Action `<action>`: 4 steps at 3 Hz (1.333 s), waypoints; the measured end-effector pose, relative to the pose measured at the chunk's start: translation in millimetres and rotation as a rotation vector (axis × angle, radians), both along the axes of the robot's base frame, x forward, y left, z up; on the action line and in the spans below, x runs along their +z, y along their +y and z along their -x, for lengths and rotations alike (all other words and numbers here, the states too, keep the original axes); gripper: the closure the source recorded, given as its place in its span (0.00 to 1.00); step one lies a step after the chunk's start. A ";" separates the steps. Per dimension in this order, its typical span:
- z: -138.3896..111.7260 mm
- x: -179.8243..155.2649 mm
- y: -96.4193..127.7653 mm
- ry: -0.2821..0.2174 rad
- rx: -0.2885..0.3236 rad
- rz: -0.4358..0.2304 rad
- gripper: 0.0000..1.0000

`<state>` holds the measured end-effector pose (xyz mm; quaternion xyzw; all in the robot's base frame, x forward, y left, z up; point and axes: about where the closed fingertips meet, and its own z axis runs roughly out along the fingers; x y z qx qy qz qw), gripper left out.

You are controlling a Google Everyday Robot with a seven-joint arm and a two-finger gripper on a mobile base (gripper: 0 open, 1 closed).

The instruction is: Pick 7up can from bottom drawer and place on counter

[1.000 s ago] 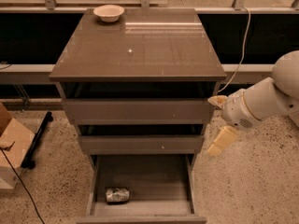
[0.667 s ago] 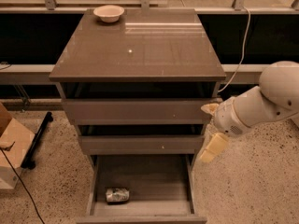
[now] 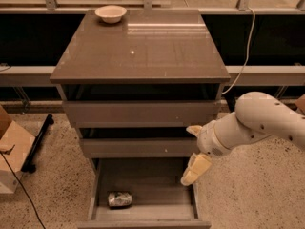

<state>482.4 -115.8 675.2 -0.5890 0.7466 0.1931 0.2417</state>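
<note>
The 7up can (image 3: 119, 199) lies on its side in the front left of the open bottom drawer (image 3: 152, 185). The glossy grey-brown counter (image 3: 143, 51) tops the cabinet above it. My gripper (image 3: 194, 150) hangs on the white arm at the cabinet's right front, over the drawer's right edge. Its two cream fingers stand spread apart, one (image 3: 194, 129) by the middle drawer front and one (image 3: 195, 170) over the bottom drawer, with nothing between them. The gripper is to the right of the can and above it, well apart from it.
A pale round bowl (image 3: 110, 13) sits on the counter's back left corner. The two upper drawers (image 3: 138, 112) are pulled out slightly. A cardboard box (image 3: 12, 149) and a black bar (image 3: 38, 142) lie on the floor at left. A white cable (image 3: 245, 46) hangs behind at right.
The arm has moved left and down, bringing the gripper from beside the cabinet to over the right edge of the bottom drawer. The can has not moved.
</note>
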 end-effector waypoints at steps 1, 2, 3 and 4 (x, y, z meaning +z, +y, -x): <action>2.6 -26.1 15.9 0.028 0.018 -0.022 0.00; 3.6 -57.0 31.8 0.053 0.025 -0.080 0.00; 3.3 -95.2 46.5 0.100 0.021 -0.133 0.00; 3.3 -113.7 54.2 0.129 0.024 -0.160 0.00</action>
